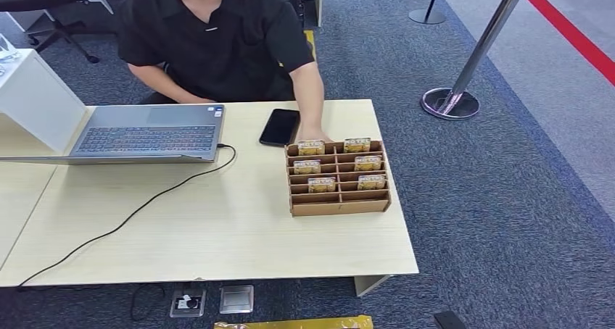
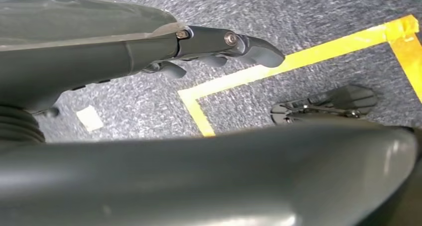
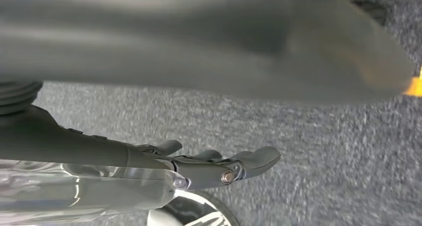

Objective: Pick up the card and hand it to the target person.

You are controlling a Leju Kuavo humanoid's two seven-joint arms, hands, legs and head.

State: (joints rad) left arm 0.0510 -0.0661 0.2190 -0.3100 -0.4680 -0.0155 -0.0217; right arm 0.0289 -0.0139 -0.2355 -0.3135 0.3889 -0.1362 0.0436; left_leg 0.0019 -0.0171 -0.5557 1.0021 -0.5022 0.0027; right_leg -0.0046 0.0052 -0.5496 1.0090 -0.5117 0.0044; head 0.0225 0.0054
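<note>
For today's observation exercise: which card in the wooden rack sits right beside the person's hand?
The card in the far-left slot of the rack; the person's hand rests just behind it, while the other five sit farther away.

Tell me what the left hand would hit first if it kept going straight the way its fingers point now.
Most likely the grey carpet floor: the left hand hangs open above it, holding nothing, with nothing visible between. The yellow floor tape lies near that line; depth is unclear.

Head looks down at table (image 1: 217,235); wrists face carpet (image 2: 308,17).

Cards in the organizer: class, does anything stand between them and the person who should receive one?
Nothing visible does. The cards sit in the wooden organizer, and the person sits just behind it, one hand touching its far edge.
</note>
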